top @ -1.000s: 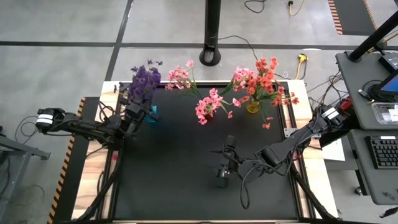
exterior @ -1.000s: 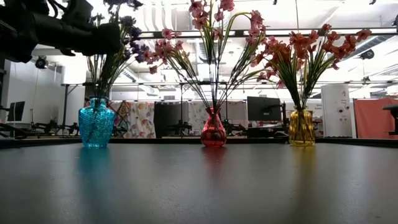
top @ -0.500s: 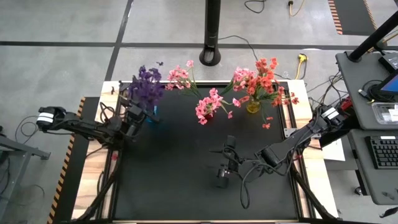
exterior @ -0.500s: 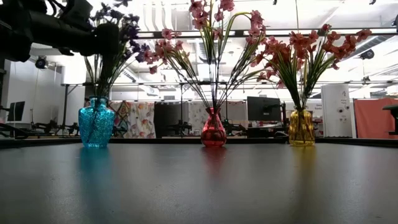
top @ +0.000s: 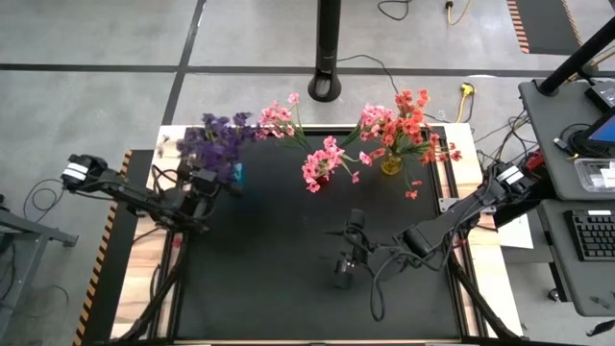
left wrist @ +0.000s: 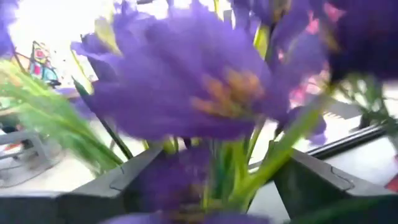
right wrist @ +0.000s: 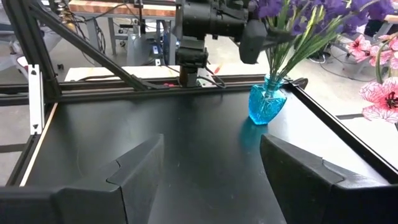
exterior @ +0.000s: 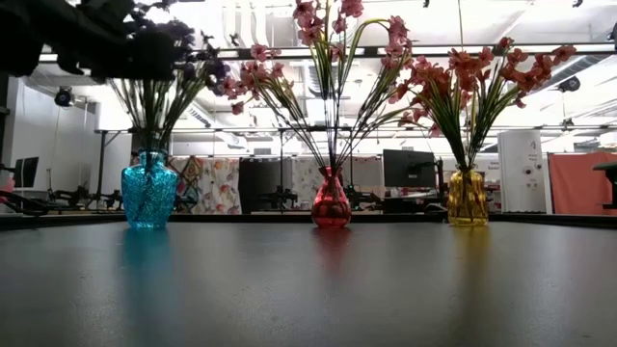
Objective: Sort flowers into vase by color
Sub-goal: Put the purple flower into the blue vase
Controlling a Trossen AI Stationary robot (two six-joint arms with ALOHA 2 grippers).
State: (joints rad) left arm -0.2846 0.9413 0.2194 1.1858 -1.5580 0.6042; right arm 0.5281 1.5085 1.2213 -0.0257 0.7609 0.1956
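**Letting the purple spray settle in the blue vase**

Backing out cleanly is what we judge this step to need. We have the left tool (top: 204,180) up among the purple flowers (top: 219,137), above and just beside the blue vase (exterior: 148,194) at the far left of the worktop (top: 288,259). In the left wrist view its two fingers (left wrist: 118,183) stand apart, with green stems and a purple blossom between them; we cannot tell whether the pads touch any stem. The stems already run down into the vase neck, and the blossoms fan out over it.

To do this well, we should keep the fingers spread and draw the tool away along the line of the stems, not across them, so that no blossom snags and drags the spray out. We should also stay clear of the vase, which looks light and could tip.

Next to it, the pink flowers (top: 322,159) stand in the red vase (exterior: 331,203), and the orange-red flowers (top: 404,120) stand in the yellow vase (exterior: 468,199). No loose spray shows on the worktop, so sorting looks nearly done.

Our right tool (top: 346,252) waits low over the middle of the worktop, fingers apart and holding nothing.
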